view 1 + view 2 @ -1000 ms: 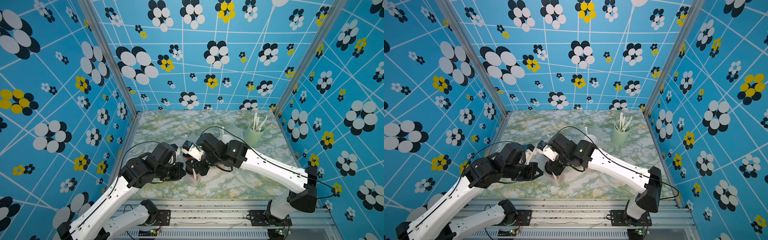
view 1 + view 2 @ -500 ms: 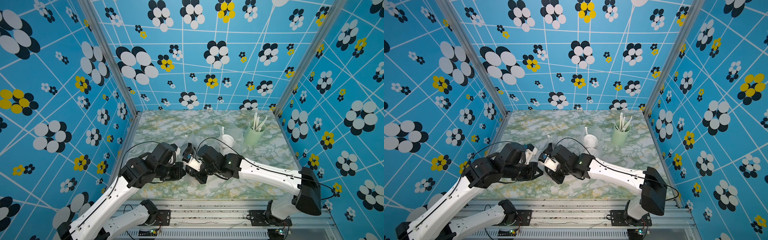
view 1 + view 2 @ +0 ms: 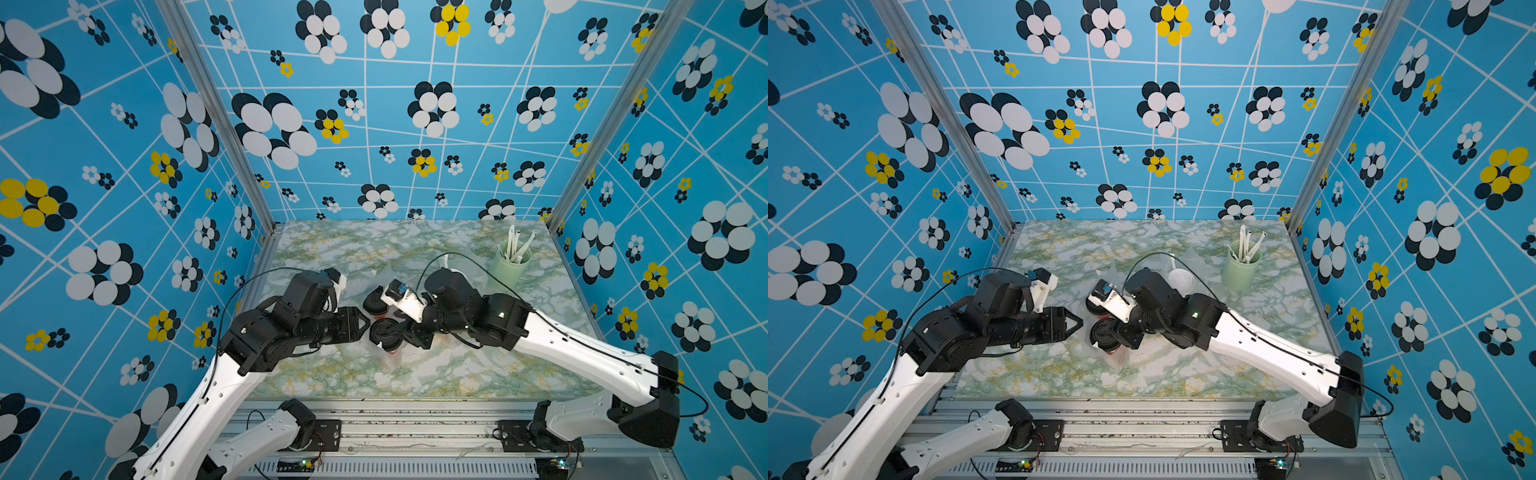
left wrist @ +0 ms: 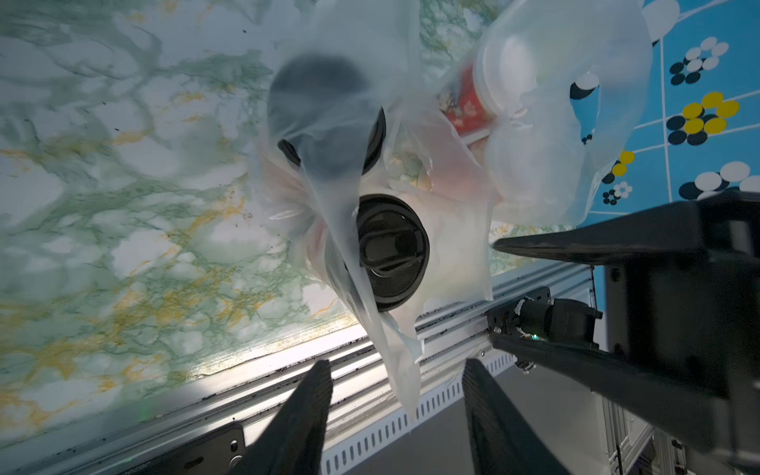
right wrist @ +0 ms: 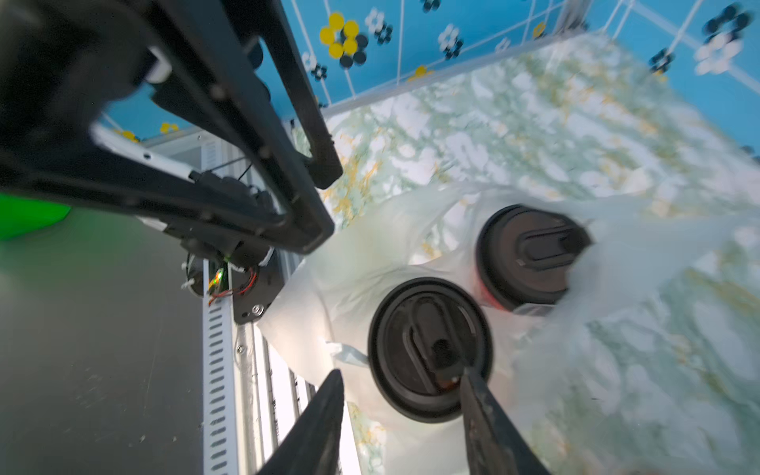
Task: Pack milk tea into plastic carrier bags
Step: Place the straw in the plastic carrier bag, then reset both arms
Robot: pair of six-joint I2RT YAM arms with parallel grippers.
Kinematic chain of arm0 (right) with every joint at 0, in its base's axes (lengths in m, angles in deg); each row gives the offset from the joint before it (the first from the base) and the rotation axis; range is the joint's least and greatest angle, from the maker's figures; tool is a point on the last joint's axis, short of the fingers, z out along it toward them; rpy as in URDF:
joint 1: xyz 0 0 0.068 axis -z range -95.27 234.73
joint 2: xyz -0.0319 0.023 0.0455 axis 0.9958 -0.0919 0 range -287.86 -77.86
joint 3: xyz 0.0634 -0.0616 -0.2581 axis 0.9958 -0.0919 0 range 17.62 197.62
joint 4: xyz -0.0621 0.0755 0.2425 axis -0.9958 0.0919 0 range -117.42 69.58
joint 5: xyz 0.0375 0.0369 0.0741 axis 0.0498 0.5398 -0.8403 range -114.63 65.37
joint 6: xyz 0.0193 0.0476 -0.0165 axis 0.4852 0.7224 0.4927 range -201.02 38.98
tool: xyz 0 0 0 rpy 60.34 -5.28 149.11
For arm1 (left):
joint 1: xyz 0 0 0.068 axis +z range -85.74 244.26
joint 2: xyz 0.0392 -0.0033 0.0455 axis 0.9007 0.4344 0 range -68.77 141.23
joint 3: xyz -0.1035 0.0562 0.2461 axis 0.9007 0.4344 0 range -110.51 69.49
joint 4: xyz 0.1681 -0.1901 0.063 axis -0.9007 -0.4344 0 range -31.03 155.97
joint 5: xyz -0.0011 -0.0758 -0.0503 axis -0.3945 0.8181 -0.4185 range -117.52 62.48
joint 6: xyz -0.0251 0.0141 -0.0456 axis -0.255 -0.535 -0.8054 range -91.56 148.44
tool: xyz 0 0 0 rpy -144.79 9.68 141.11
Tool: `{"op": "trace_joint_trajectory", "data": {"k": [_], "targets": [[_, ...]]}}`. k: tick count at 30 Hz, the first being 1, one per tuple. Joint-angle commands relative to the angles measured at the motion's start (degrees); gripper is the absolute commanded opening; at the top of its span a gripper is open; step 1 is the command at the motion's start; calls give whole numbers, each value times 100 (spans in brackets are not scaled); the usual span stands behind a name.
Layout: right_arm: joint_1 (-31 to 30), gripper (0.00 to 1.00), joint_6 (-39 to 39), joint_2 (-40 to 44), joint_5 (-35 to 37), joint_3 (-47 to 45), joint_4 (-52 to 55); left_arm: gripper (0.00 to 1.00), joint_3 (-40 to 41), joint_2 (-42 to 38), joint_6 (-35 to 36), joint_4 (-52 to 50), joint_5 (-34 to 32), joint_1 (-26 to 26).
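Letting go: left gripper (image 3: 1077, 323) and right gripper (image 5: 402, 372), both clamped a second ago, now spread and pinching nothing.
Left gripper: just beside the bag on its own side, loose handle strip (image 4: 386, 345) trailing toward the fingertips.
Right gripper: well above the nearer black lid (image 5: 427, 349), one finger seen across its rim; not touching.
Meaning: probably a filled bag set down and released; packing likely close to done.
Cups: two black-lidded cups (image 3: 374, 301) upright, side by side inside the clear bag (image 5: 362, 255), middle of the table (image 3: 415, 374), toward the front edge.
Look of the bag: thin, cloudy, crumpled, slumped around the cups, mouth gaping.
Second bag (image 4: 555, 123): farther back, behind the right arm, holding at least one white-lidded cup (image 4: 464, 105) with red print.
Straw cup (image 3: 511, 266): well apart, far corner on the right.
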Motion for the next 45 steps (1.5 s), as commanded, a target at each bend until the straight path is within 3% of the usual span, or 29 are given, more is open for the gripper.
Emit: {"op": "trace_joint_trajectory", "data": {"k": [1, 6, 9, 11, 16, 19, 22, 27, 29, 33, 35, 38, 41, 42, 43, 45], "targets": [[388, 51, 112, 445, 644, 154, 324, 62, -194, 209, 623, -18, -72, 567], [1828, 55, 626, 988, 1844, 38, 695, 80, 53, 390, 1177, 374, -344, 1591], [3040, 74, 905, 1402, 2012, -471, 479, 92, 384, 499, 1337, 826, -294, 2168], [3804, 98, 1116, 1608, 2010, -911, 241, 99, 623, 605, 1398, 1168, -372, 2429], [4956, 99, 1274, 1893, 2370, -2336, -697, 99, 1342, 850, 1502, 2109, -1002, 2757], [5342, 99, 1149, 1940, 3027, -3472, -1849, 99, 2110, 814, 1441, 3180, -1871, 2770], [5694, 99, 1071, 1697, 3374, -4577, -3444, 99, 3079, 712, 1805, 4698, -2686, 2753], [6142, 99, 1166, 595, 2905, -5568, -6164, 99, 4364, 1010, 2717, 7071, -3494, 2722], [6143, 98, 1032, -44, 2695, -5522, -6771, 99, 4697, 1422, 3224, 8074, -3261, 2743], [6143, 93, 933, -466, 2329, -5014, -6133, 99, 5075, 2402, 3792, 9850, -2788, 2772], [6144, 91, 923, -361, 1933, -5182, -6370, 99, 4963, 2547, 3731, 9892, -2432, 2824], [6071, 93, 906, -525, 1128, -5877, -7996, 99, 5179, 2768, 3498, 10654, -1415, 3101], [6020, 99, 1004, -1412, 1499, -6245, -9776, 99, 5494, 3254, 3452, 11575, -1212, 3185], [6024, 99, 996, -1185, 1515, -6169, -9301, 99, 5594, 3460, 3493, 12110, -1156, 3210], [6024, 99, 994, -1046, 1526, -6011, -8745, 99, 5563, 3362, 3453, 11883, -1060, 3243], [5987, 99, 918, -1246, 1397, -6001, -9009, 99, 5493, 3374, 3506, 11741, -998, 3246]]}}
